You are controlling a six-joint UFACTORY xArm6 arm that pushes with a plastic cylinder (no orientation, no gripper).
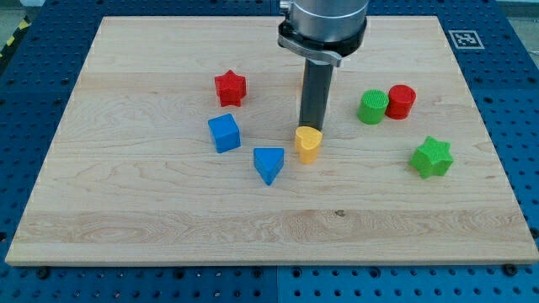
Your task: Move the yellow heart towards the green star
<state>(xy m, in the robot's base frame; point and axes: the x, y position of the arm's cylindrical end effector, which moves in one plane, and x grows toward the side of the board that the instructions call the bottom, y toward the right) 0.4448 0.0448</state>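
Note:
The yellow heart lies near the middle of the wooden board. The green star lies at the view's right, well apart from the heart. My tip comes straight down from the view's top and ends just behind the heart, at its upper edge, touching or nearly touching it.
A blue triangle lies just left of the heart, a blue cube further left, and a red star above them. A green cylinder and a red cylinder stand side by side above the green star. The board's right edge is close to the green star.

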